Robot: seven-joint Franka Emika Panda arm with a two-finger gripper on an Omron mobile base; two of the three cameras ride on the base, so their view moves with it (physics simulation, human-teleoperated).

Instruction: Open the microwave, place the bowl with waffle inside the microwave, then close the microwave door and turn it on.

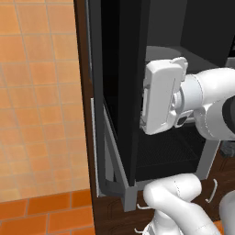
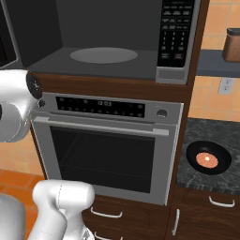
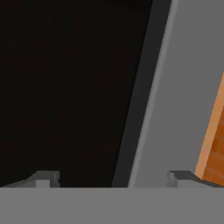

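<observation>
Microwave [image 2: 112, 42] sits built into the wooden cabinet column, directly above the silver oven [image 2: 105, 145], with its cavity exposed. Inside lies the round turntable plate [image 2: 104, 55], bare, on the grey cavity floor. The keypad panel [image 2: 176, 30] runs down the right side of the appliance.

The microwave door [image 1: 121, 69] stands swung out to the left, seen nearly edge-on from the left base camera as a tall black glass panel with a grey frame. In the hand view the same door shows as a wide black pane beside its grey edge, with orange tile beyond on the right.

The gripper [image 3: 113, 177] is released, its two dark tips spread wide apart with nothing between them, and it faces the door's inner side close to the grey edge. Whether the tips touch the panel cannot be told. In the left base view the white hand block hangs just to the right of the door's near edge, at about the height of the cavity floor.

The bowl [image 2: 208, 158], small, shallow and black, rests on the dark speckled counter [image 2: 225, 136] to the right of the oven, well apart from the microwave. A round orange-brown waffle [image 2: 206, 160] lies in the bowl.
</observation>
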